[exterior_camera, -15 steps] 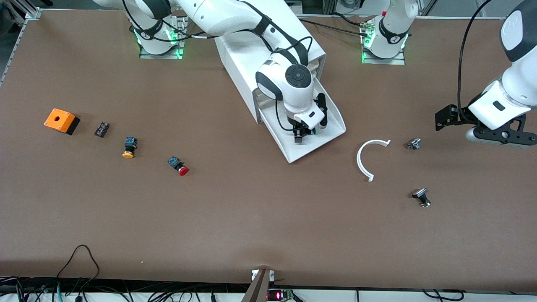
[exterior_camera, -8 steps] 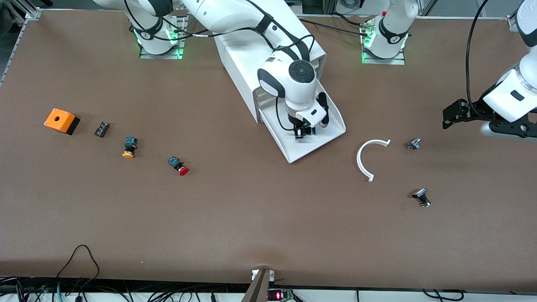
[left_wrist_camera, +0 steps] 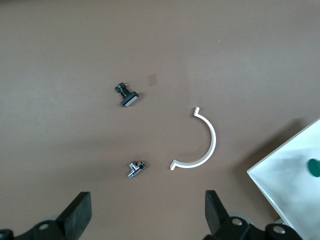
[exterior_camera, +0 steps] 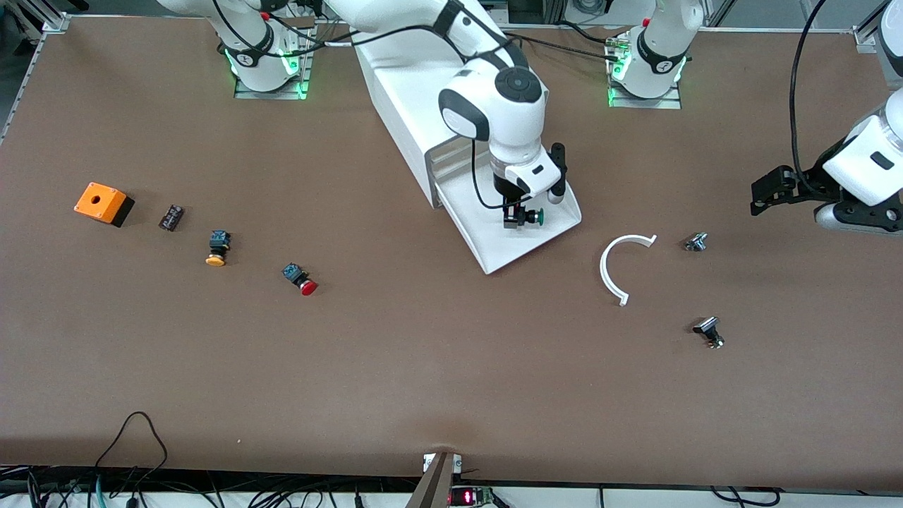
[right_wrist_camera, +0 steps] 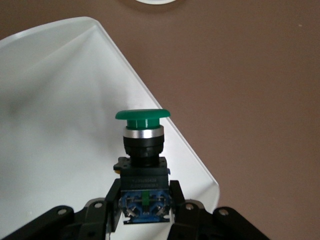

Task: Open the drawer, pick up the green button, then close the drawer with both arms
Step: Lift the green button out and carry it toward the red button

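Observation:
The lowest drawer (exterior_camera: 494, 250) stands pulled out of the white cabinet (exterior_camera: 402, 92). My right gripper (exterior_camera: 518, 217) hangs just above the drawer's tray, shut on the black-and-blue body of the green-capped button (exterior_camera: 537, 216). In the right wrist view the button (right_wrist_camera: 143, 145) sits upright between the fingers (right_wrist_camera: 111, 200) of the right gripper (right_wrist_camera: 143, 202), over the white tray (right_wrist_camera: 60, 125). My left gripper (exterior_camera: 762, 194) waits open and empty above the table at the left arm's end. Its fingers (left_wrist_camera: 80, 215) stand wide apart in the left wrist view, where the drawer's corner (left_wrist_camera: 290, 185) also shows.
A white arc (exterior_camera: 621, 264) and two small metal fittings (exterior_camera: 695, 242) (exterior_camera: 709, 331) lie between the drawer and the left gripper. Toward the right arm's end lie a red-capped button (exterior_camera: 300, 279), an orange-capped button (exterior_camera: 218, 248), a small black part (exterior_camera: 171, 217) and an orange box (exterior_camera: 102, 203).
My right gripper has shut on the green button and lifted it off the drawer's tray. The left gripper has drifted farther toward the left arm's end of the table.

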`<state>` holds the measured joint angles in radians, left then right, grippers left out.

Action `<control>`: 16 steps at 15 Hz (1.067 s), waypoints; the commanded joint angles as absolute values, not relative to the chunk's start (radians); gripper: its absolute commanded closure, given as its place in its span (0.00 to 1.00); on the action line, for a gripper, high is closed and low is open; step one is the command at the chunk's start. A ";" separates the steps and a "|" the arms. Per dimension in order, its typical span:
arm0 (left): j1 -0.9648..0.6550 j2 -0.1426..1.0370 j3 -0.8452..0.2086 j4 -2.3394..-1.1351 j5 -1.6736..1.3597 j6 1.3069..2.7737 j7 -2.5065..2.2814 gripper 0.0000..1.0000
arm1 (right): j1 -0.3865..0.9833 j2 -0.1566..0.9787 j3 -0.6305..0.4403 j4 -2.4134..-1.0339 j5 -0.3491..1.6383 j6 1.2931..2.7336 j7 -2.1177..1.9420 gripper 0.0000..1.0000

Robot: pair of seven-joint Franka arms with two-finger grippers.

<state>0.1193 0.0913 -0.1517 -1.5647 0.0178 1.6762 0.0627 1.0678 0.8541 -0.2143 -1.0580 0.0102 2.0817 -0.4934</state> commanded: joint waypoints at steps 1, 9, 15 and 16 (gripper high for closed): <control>0.129 0.110 -0.153 -1.525 -0.005 1.649 0.058 0.00 | 1.085 0.766 -0.297 -1.071 0.000 1.979 -0.456 0.62; 0.130 0.109 -0.155 -1.526 -0.002 1.646 0.058 0.00 | 1.022 0.609 -0.436 -1.178 0.003 1.933 -0.226 0.62; 0.129 0.107 -0.167 -1.525 0.008 1.624 0.058 0.00 | 0.895 0.514 -0.434 -1.394 0.015 1.937 -0.103 0.62; 0.129 0.109 -0.167 -1.523 0.009 1.626 0.058 0.00 | 0.862 0.512 -0.434 -1.423 0.038 1.948 -0.101 0.62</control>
